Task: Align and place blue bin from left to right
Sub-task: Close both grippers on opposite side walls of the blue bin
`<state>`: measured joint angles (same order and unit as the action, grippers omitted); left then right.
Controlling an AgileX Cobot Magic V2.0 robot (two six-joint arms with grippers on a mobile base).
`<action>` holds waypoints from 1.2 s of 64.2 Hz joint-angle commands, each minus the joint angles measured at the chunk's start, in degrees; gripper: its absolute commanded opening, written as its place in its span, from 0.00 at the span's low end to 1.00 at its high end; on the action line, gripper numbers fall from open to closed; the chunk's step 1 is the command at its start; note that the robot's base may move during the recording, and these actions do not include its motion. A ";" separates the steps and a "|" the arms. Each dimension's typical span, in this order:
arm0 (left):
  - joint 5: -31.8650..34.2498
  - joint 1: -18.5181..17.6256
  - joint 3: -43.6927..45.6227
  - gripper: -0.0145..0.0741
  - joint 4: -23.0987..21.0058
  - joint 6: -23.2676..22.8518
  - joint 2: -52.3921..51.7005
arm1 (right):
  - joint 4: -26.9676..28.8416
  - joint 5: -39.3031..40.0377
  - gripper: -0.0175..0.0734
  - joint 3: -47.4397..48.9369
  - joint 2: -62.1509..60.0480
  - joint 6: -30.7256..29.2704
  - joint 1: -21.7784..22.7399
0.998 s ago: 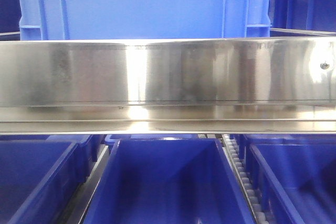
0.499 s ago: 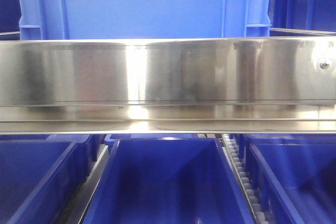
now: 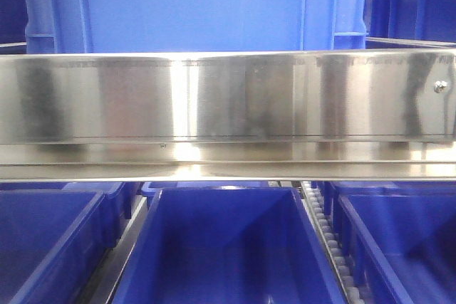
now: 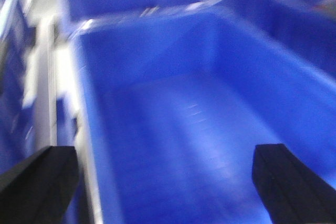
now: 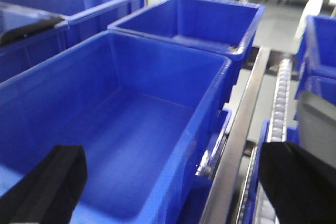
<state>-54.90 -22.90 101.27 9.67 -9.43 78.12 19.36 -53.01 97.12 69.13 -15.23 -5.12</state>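
In the front view a blue bin (image 3: 221, 247) sits in the middle lane under a steel beam (image 3: 228, 97); neither gripper shows there. The left wrist view is blurred. It shows my left gripper (image 4: 166, 184) open above the inside of a blue bin (image 4: 173, 124), one black finger (image 4: 39, 182) outside its left rim and the other (image 4: 294, 182) over its right side. My right gripper (image 5: 173, 187) is open and straddles the right wall (image 5: 205, 124) of another blue bin (image 5: 121, 124). Nothing is held.
A lighter blue bin (image 3: 192, 5) stands on the shelf above the beam. Blue bins flank the middle lane at left (image 3: 43, 240) and right (image 3: 406, 240), beside a roller track (image 3: 328, 240). More bins (image 5: 210, 19) and a steel rail (image 5: 247, 108) lie ahead of the right gripper.
Only the reflections on the steel beam have shifted slightly; the bins in the front view stand as before.
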 commanded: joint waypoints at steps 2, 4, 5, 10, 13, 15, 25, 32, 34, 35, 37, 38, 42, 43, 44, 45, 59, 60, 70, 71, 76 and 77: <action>-6.26 2.64 8.17 0.81 0.09 -2.01 5.70 | -2.17 -6.11 0.81 10.19 7.22 2.24 -1.28; -7.98 3.45 10.58 0.81 0.09 -2.20 7.56 | -4.81 -7.93 0.81 13.48 9.73 4.21 -2.19; -8.64 3.75 11.51 0.81 0.09 -2.38 8.29 | -6.91 -8.93 0.81 15.29 11.21 5.59 -2.88; -11.57 5.04 16.33 0.81 0.09 -2.67 12.47 | -15.68 -12.29 0.81 21.50 16.65 10.69 -6.09; -13.08 5.19 19.00 0.81 1.21 -2.67 14.98 | -20.59 -14.20 0.81 24.45 19.58 14.19 -7.88; -13.82 5.26 20.13 0.81 2.67 -2.67 16.20 | -22.04 -14.79 0.81 26.20 21.56 15.72 -8.95; -15.06 5.26 23.25 0.81 5.20 -2.67 21.43 | -22.26 -16.95 0.81 31.37 29.59 21.23 -9.95; -15.06 5.26 23.39 0.81 5.20 -2.67 24.00 | -22.26 -16.95 0.81 32.61 34.05 22.22 -9.95; -15.06 5.26 23.39 0.81 5.08 -2.76 24.47 | -22.26 -16.95 0.81 32.61 35.10 22.22 -9.95; -15.06 5.26 23.39 0.81 5.08 -2.76 24.73 | -22.26 -16.95 0.81 32.61 35.50 22.22 -9.95; -15.06 5.26 23.39 0.81 5.08 -2.76 25.24 | -22.26 -16.95 0.81 32.61 36.25 22.22 -9.95; -15.06 5.26 23.39 0.81 5.08 -2.76 25.46 | -22.26 -16.95 0.81 32.61 36.61 22.22 -9.95; -15.06 5.26 23.39 0.81 5.08 -2.76 26.21 | -22.77 -16.95 0.81 32.61 37.95 22.92 -9.95; -15.06 5.26 23.39 0.81 5.08 -2.76 26.43 | -23.10 -16.95 0.81 32.61 38.29 23.38 -9.95; -15.06 5.26 23.39 0.81 5.08 -2.76 26.69 | -23.24 -16.95 0.81 32.61 38.57 23.65 -9.95; -15.06 5.26 23.39 0.81 5.08 -2.76 26.78 | -23.54 -16.95 0.81 32.61 38.78 23.82 -9.95; -14.10 5.34 23.39 0.81 4.97 -2.89 29.60 | -23.43 -15.94 0.81 32.61 41.80 26.23 -8.70; -14.10 5.34 23.39 0.81 4.97 -3.01 29.86 | -23.43 -15.94 0.81 32.61 42.11 26.23 -8.61; -13.72 5.64 23.39 0.81 4.51 -3.24 31.23 | -23.31 -16.16 0.81 32.61 43.67 26.23 -8.47; -13.72 5.64 23.39 0.81 4.51 -3.24 31.36 | -23.20 -16.16 0.81 32.61 43.85 26.23 -8.47; -13.56 5.90 23.39 0.81 4.27 -3.24 31.77 | -21.85 -16.16 0.81 32.61 44.58 26.23 -8.47; -13.56 5.90 23.39 0.81 4.27 -3.24 31.77 | -21.57 -16.16 0.81 32.61 45.03 26.23 -8.47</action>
<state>-69.40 -17.49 124.27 14.42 -12.05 109.90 -3.09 -70.08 129.15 113.37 10.98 -13.80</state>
